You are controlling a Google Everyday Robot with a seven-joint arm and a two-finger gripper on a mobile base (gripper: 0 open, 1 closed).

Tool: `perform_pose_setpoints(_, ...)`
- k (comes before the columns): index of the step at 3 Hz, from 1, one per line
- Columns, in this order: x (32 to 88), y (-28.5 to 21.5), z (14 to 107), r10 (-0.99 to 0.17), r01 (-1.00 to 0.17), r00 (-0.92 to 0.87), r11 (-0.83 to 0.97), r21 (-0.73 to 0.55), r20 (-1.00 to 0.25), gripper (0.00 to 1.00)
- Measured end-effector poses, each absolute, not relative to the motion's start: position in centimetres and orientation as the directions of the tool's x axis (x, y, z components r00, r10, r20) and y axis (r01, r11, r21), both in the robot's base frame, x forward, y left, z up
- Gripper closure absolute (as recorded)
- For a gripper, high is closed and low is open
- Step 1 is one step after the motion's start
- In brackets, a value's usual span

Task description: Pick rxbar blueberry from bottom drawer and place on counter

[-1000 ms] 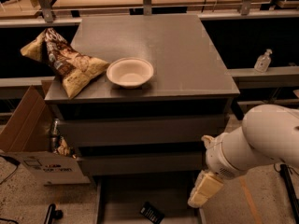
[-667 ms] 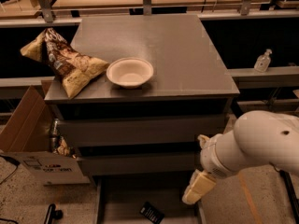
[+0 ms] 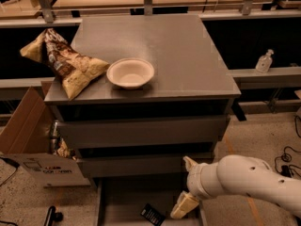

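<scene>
Gripper (image 3: 184, 187) over bottom drawer (image 3: 123, 197), (nr rxbar blueberry (image 3: 153, 215))

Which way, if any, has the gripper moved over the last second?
Yes. The gripper has shifted image-left and down against the cabinet, closer to the rxbar blueberry in the bottom drawer.

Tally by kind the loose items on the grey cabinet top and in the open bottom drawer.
Tan-and-brown crinkled chip bag: 1
Pale round bowl: 1
Small dark navy wrapper bar, in bottom drawer: 1
Total: 3
Gripper hangs over the drawer, right of bar.
</scene>
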State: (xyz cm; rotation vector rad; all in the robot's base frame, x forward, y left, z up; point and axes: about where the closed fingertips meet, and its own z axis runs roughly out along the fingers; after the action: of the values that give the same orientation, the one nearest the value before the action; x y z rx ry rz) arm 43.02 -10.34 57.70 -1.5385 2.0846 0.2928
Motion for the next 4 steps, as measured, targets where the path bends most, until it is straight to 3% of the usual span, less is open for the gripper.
perform_pose_setpoints(2, 44.9, -10.0, 56.9, -0.796, -0.915, -0.207, 0.363, -0.176, -0.569, 0.0)
perform_pose_setpoints(3, 45.6, -8.8, 53.5, -0.79, -0.925, -0.217, 0.353, -0.137, -0.573, 0.0)
perform_pose_setpoints(4, 46.9, -6.1, 44.3, -0.788, -0.942, -0.227, 0.327, -0.077, -0.573, 0.0)
